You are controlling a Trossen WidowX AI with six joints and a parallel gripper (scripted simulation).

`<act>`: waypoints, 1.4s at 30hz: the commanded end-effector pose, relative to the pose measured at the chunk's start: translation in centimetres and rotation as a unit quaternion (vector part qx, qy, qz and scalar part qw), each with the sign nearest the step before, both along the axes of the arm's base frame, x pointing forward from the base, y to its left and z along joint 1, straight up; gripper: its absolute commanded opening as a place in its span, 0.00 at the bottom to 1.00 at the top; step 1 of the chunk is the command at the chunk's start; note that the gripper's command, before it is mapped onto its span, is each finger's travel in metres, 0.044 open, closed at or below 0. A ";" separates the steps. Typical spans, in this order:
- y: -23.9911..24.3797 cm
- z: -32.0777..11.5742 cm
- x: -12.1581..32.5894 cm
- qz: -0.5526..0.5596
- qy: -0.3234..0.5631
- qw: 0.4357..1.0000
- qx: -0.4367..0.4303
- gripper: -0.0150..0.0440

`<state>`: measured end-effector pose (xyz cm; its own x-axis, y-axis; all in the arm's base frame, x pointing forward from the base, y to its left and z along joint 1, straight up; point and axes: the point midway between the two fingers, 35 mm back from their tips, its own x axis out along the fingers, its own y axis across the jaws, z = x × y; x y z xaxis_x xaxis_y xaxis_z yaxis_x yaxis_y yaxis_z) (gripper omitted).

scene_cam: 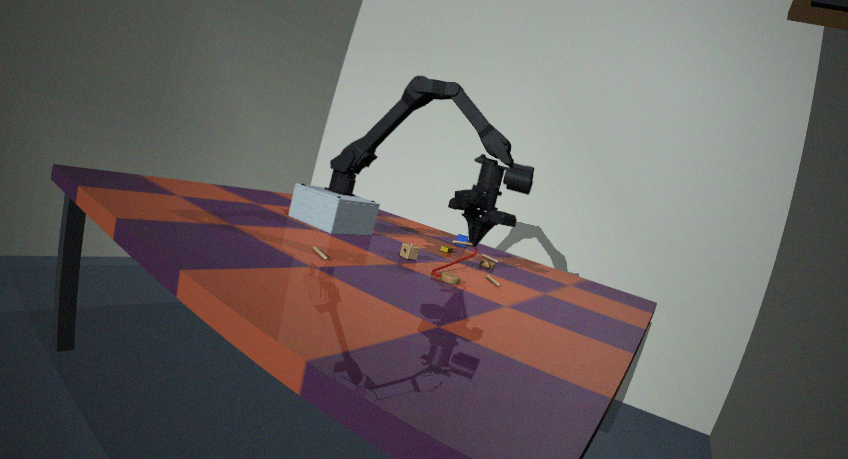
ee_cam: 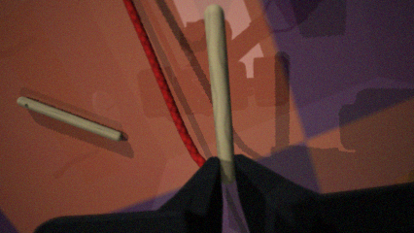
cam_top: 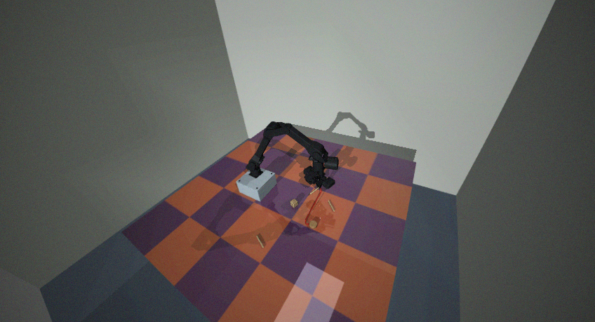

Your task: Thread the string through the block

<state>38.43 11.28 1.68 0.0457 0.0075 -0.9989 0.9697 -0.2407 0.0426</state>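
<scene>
Stick on the string: clamped in the gripper, near the middle of the top view and right of middle in the exterior view; in the wrist view the stick [cam_top: 314, 191] [scene_cam: 462, 242] [ee_cam: 220, 87] runs from the fingertips to the top edge.
Gripper: the gripper [cam_top: 319, 186] [scene_cam: 475, 244] [ee_cam: 226, 164] is closed down on the stick's near end.
String: the red string [cam_top: 313, 207] [scene_cam: 453, 263] [ee_cam: 164, 92] leads from the fingertips down to the button [cam_top: 313, 224] [scene_cam: 450, 278].
Block: upright on the table, left of the gripper in the top view; the block [cam_top: 293, 203] [scene_cam: 408, 252] shows a hole in one face in the exterior view. No string passes through it.
Step in hand: pick-up looks done; lining up for the hole seems to come next.
Next move: bring the free tip level with the hole and square to it, then feed it in gently so the block does not slide.
Table edges: the block and button sit well inside the table [cam_top: 375, 252] [scene_cam: 368, 312].
Open room: a loose stick [cam_top: 331, 205] [scene_cam: 493, 280] [ee_cam: 70, 118] lies right of the string in the top view, and a yellow piece [scene_cam: 446, 249] is near the block's right in the exterior view; a low swing could knock either.
</scene>
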 end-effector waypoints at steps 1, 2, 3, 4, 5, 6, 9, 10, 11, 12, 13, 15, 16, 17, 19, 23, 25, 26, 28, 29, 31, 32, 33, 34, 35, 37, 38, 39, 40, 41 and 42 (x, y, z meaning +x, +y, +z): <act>0.8 -0.1 0.0 0.001 0.003 1.000 0.005 0.25; 0.9 -0.1 0.0 0.001 0.003 1.000 0.005 0.25; 1.1 -0.1 0.0 0.001 0.003 1.000 0.005 0.25; 1.2 -0.1 0.0 0.001 0.003 1.000 0.006 0.25; 1.3 -0.1 0.1 0.001 0.003 1.000 0.006 0.25; 1.4 -0.1 0.1 0.001 0.003 1.000 0.006 0.25; 1.6 -0.1 0.1 0.001 0.002 1.000 0.008 0.25; 1.6 -0.1 0.1 0.001 0.002 1.000 0.008 0.25; 1.6 -0.1 0.1 0.001 0.002 1.000 0.008 0.25; 1.6 -0.1 0.1 0.001 0.002 1.000 0.008 0.25; 1.6 -0.1 0.1 0.001 0.002 1.000 0.008 0.25; 1.6 -0.2 0.0 0.001 0.002 1.000 0.008 0.25; 1.6 -0.3 -0.1 0.001 0.002 1.000 0.008 0.25; 1.5 -0.4 -0.2 0.001 0.002 1.000 0.008 0.25; 1.5 -0.6 -0.3 0.001 0.002 1.000 0.008 0.25; 1.4 -0.9 -0.6 0.001 0.002 1.000 0.008 0.25; 1.4 -1.1 -0.8 0.001 0.002 1.000 0.008 0.25; 1.4 -1.2 -0.9 0.001 0.003 1.000 0.008 0.25; 1.3 -1.4 -1.0 0.001 0.003 1.000 0.008 0.25; 1.3 -1.5 -1.1 0.001 0.003 1.000 0.008 0.25; 1.2 -1.7 -1.3 0.001 0.003 1.000 0.008 0.25; 1.2 -1.8 -1.4 0.001 0.003 1.000 0.008 0.25; 1.2 -1.9 -1.5 0.001 0.003 1.000 0.007 0.25; 1.2 -1.9 -1.6 0.001 0.003 1.000 0.007 0.25; 1.1 -2.0 -1.7 0.001 0.003 1.000 0.007 0.25; 1.1 -2.2 -1.8 0.001 0.003 1.000 0.007 0.25; 1.1 -2.3 -1.9 0.001 0.003 1.000 0.007 0.25; 1.0 -2.4 -2.0 0.001 0.003 1.000 0.007 0.25; 1.0 -2.5 -2.1 0.001 0.003 1.000 0.007 0.25; 1.0 -2.6 -2.2 0.001 0.003 1.000 0.007 0.25; 1.0 -2.7 -2.3 0.001 0.003 1.000 0.007 0.25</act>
<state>36.49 12.17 -0.73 0.0404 0.0145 -0.9991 0.9707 -0.2376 0.0358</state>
